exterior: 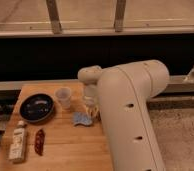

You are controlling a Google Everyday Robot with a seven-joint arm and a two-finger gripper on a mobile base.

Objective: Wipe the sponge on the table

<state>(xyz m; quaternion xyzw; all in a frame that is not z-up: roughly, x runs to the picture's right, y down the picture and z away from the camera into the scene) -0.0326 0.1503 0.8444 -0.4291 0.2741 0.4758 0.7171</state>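
At frame centre we see the two-finger gripper (93,109) clenched on the right end of the flat light-blue squarish sponge (81,119) on the light-brown wooden table (65,145).

Shows jaws closed, low over the wooden surface (65,147), holding the light-blue sponge (81,119) by its right end; black dish (36,107) and cup (64,96) nearby.

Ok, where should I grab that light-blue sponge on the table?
By its right end, where the sponge is already held. The gripper, shut, grips it there, on the arm's side.
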